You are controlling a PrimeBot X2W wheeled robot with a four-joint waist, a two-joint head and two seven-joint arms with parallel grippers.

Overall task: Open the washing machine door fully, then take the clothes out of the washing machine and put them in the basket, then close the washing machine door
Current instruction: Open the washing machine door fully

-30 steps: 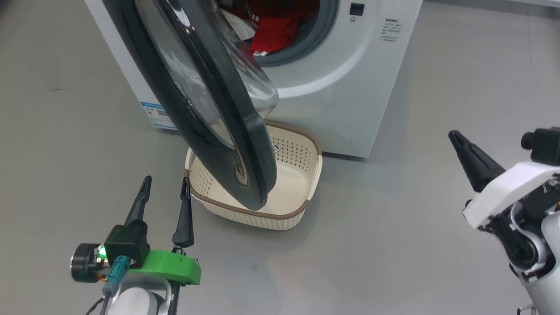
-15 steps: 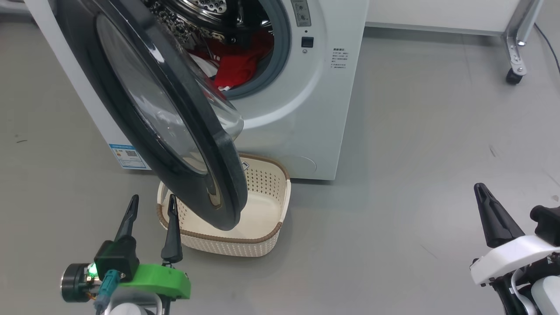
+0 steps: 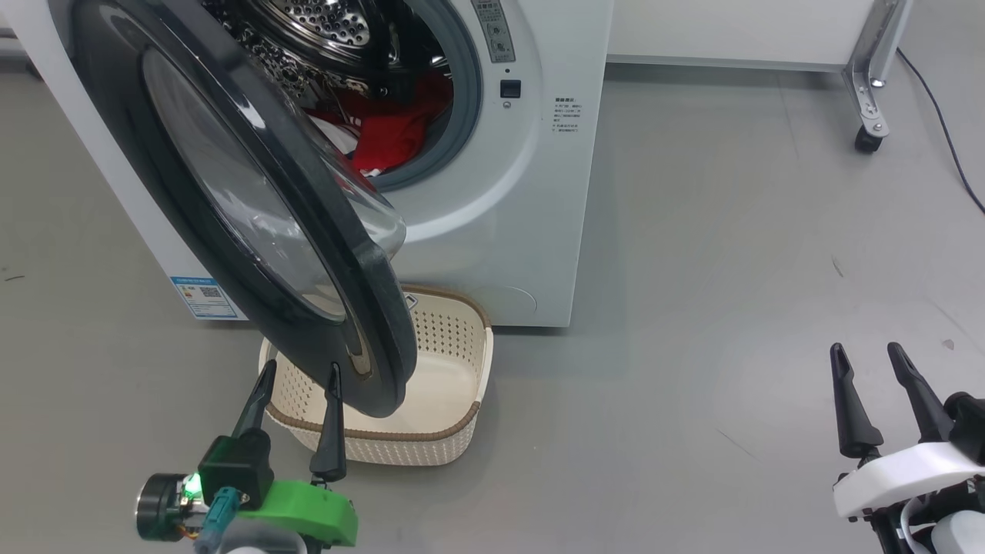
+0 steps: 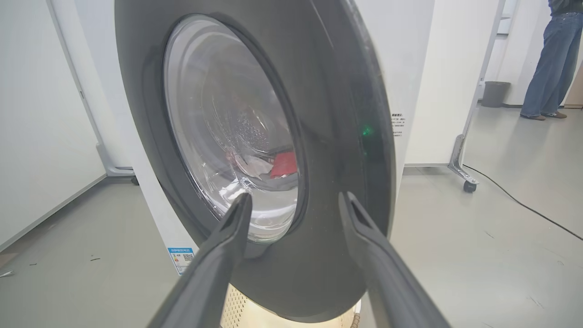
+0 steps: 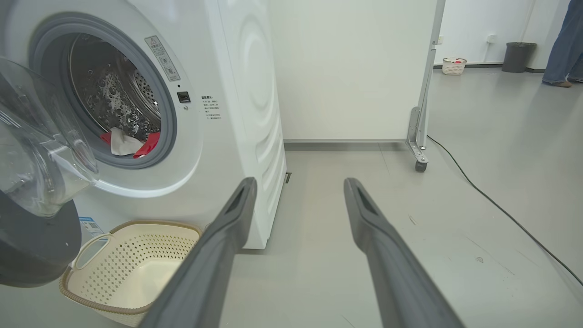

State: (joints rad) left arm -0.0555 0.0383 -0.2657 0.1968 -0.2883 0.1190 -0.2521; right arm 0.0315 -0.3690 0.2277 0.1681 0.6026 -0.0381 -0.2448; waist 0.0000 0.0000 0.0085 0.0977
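The washing machine (image 3: 531,192) stands with the washing machine door (image 3: 254,208) swung part-way out, its lower rim hanging over the basket (image 3: 454,415) on the floor. Red and white clothes (image 3: 392,131) lie in the drum. My left gripper (image 3: 300,369) is open just in front of the door's lower rim, nothing between its fingers. In the left wrist view the left gripper (image 4: 294,196) faces the door (image 4: 337,136). My right gripper (image 3: 866,350) is open and empty, well right of the machine. The right wrist view shows the right gripper (image 5: 298,182), clothes (image 5: 132,143) and basket (image 5: 132,269).
A white panel on a wheeled frame (image 3: 866,138) stands right of the machine, and a black cable (image 3: 939,131) runs across the floor. Farther off are a person's legs (image 4: 546,68), a dark bin (image 5: 514,57) and a small basket (image 5: 453,66).
My right gripper's fingers have parted from shut to open. The head camera has tilted up and turned, so the whole picture has shifted. The left gripper sits slightly nearer the door's rim.
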